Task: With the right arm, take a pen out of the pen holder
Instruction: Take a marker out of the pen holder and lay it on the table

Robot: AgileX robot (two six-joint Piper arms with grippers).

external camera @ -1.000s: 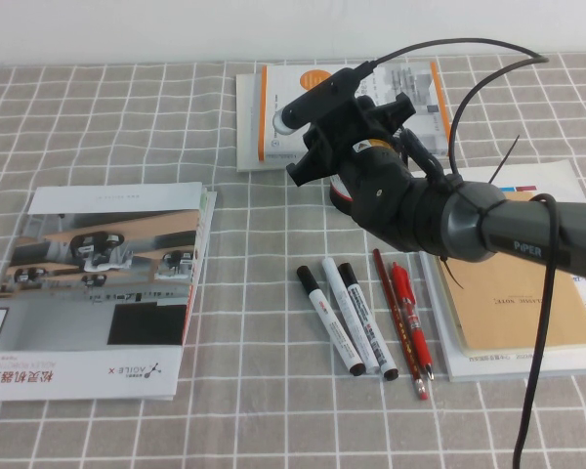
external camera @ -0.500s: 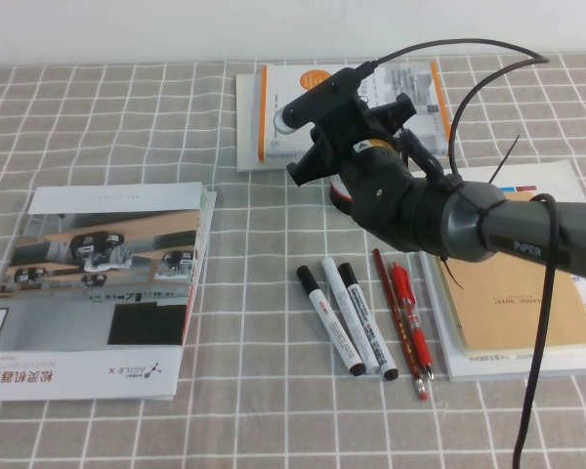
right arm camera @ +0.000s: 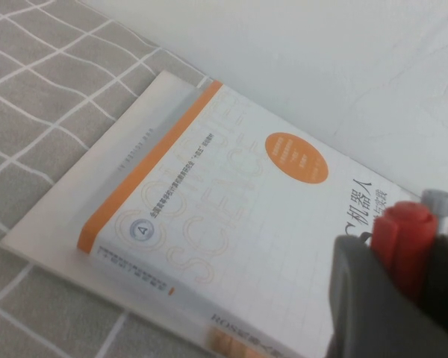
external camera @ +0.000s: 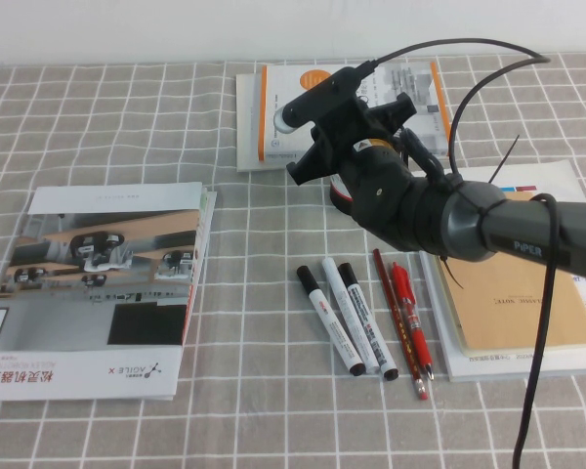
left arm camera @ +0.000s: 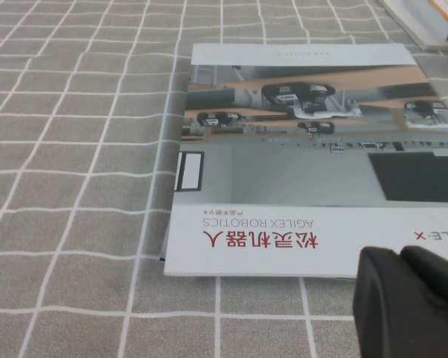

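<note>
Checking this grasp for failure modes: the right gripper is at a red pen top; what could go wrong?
The right gripper grips the red-capped pen only near its top, so it might slip or tilt on lifting. A grey pen stands right beside it and could get dragged along. The left gripper, parked by the booklet, poses no visible risk.

The pen holder is being hidden by the right arm (external camera: pixel 420 210). At picture edges, the left gripper (left arm camera: pixel 411 298), the right gripper (right arm camera: pixel 403 287) and its red pen (right arm camera: pixel 405 224) are being cropped.
</note>
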